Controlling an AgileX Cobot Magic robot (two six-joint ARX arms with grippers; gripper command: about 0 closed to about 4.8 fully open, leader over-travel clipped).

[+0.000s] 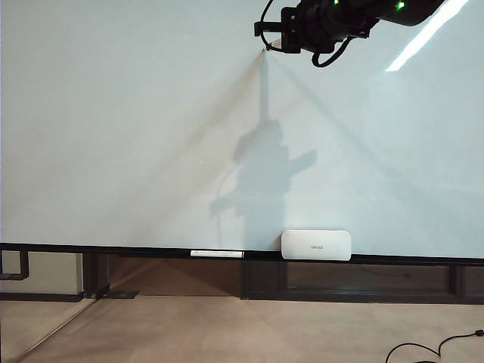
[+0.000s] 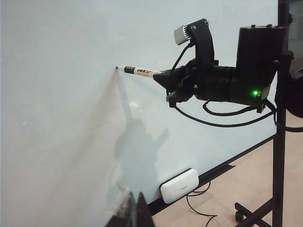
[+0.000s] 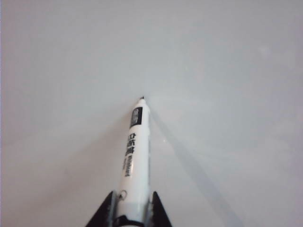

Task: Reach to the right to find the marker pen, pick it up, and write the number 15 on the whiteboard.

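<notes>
The right gripper (image 3: 129,215) pinches the pen (image 3: 134,156) at its rear; the tip meets the board (image 1: 113,136). The pen looks light, stiff, smooth. The left gripper (image 2: 132,213) I cannot tell.

The right arm is matte black: a boxy housing with a small green light glowing on its side, and a rounder, narrower section running forward from it to the right pincer (image 2: 161,75). Above that section, behind the pincer, a black bracket carries a grey, rounded camera module. Thin black cables loop beneath the arm, behind the pincer. The right pincer (image 3: 128,208) has two black, pointed, wedge-shaped fingers (image 3: 102,213). Of the left pincer (image 2: 135,210) only dark, tapering tips show, with something shiny and crinkled beside them.
</notes>
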